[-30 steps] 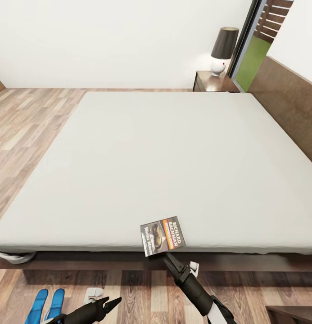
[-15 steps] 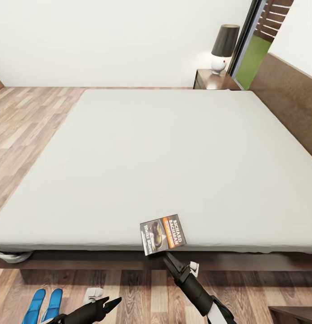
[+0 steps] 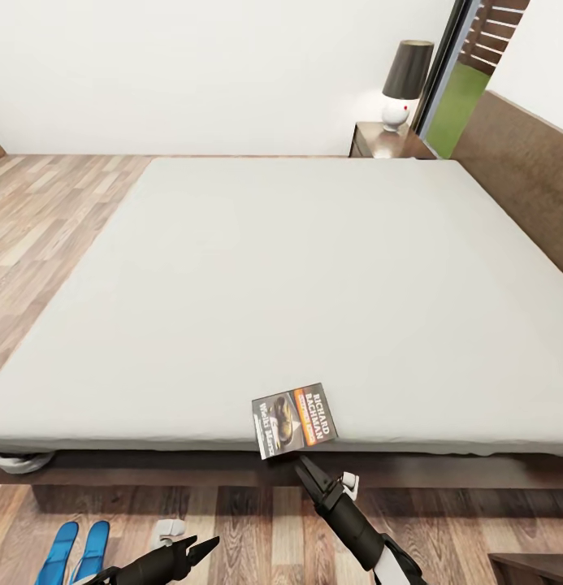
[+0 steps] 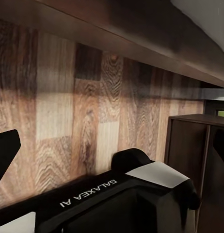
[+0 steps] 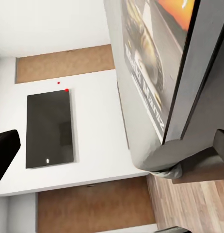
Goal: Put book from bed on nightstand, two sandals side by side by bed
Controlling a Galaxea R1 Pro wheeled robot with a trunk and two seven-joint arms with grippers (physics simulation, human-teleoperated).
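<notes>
The book (image 3: 293, 421) lies face up at the near edge of the bed's grey mattress (image 3: 297, 268), one corner hanging over the dark frame (image 3: 151, 469). My right gripper (image 3: 300, 462) points up at that corner from just below, open, short of touching it. In the right wrist view the book's cover (image 5: 146, 68) looms close above the mattress edge. My left gripper (image 3: 208, 544) hangs open low over the floor. The two blue sandals (image 3: 96, 544) lie side by side on the planks left of it. A nightstand (image 3: 383, 142) stands beyond the bed's far side.
A lamp (image 3: 404, 81) with a dark shade sits on the far nightstand, beside the window (image 3: 456, 106). The headboard (image 3: 525, 179) runs along the right. A second dark cabinet corner (image 3: 534, 567) shows at the lower right, also in the left wrist view (image 4: 189, 141).
The whole head view has shifted a little, so the camera moved: the sandals have slid toward the picture's lower left. Both arms hold the same pose, and the book lies as before.
</notes>
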